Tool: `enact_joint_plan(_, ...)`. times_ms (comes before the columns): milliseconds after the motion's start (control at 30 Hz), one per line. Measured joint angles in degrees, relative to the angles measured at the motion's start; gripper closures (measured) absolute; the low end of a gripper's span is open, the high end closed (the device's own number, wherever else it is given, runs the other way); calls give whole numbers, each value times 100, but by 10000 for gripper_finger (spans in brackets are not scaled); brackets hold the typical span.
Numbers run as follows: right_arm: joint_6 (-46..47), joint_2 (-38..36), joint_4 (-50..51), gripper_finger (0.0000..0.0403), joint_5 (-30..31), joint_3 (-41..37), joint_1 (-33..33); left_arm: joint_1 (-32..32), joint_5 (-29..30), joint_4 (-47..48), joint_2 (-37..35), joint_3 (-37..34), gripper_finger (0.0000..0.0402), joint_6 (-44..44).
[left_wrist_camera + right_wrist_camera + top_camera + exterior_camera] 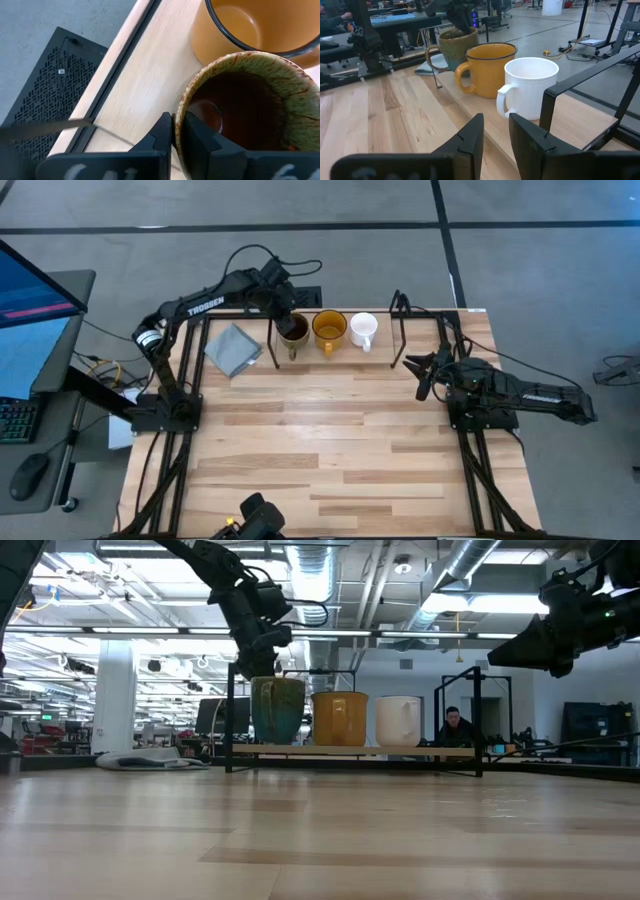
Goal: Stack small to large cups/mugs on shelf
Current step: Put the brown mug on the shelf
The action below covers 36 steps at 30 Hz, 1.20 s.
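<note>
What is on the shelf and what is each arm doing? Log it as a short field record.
shelf: black rod frame at the table's far edge, three mugs in a row on it
brown mug: leftmost in the high view
yellow mug: middle
white mug: rightmost
left gripper: jaws clamped on the brown mug's rim, one inside, one outside
right gripper: jaws open, off the mugs, beside the shelf's right end
grey cloth: left of the shelf

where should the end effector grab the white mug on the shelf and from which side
The small white ceramic mug stands upright at the end of the row, close beside the yellow-orange ceramic mug. Its open mouth is clear from above, so probably pinch the rim wall from above, one finger inside. The right end effector, open and facing its right side, is nearest.
</note>
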<state>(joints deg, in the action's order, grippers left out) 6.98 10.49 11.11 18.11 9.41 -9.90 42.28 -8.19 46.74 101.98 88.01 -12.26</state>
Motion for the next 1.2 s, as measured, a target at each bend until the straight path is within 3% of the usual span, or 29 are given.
enact_joint_plan(667,4,-1,0,290,0,0,-1,-34,119,25,335,257,387,160)
enact_joint_plan(967,-2,-1,2,290,0,0,-1,-56,83,-6,327,218,316,138)
enact_joint_plan(1200,-7,-1,2,290,0,0,-1,-66,105,-18,327,216,296,178)
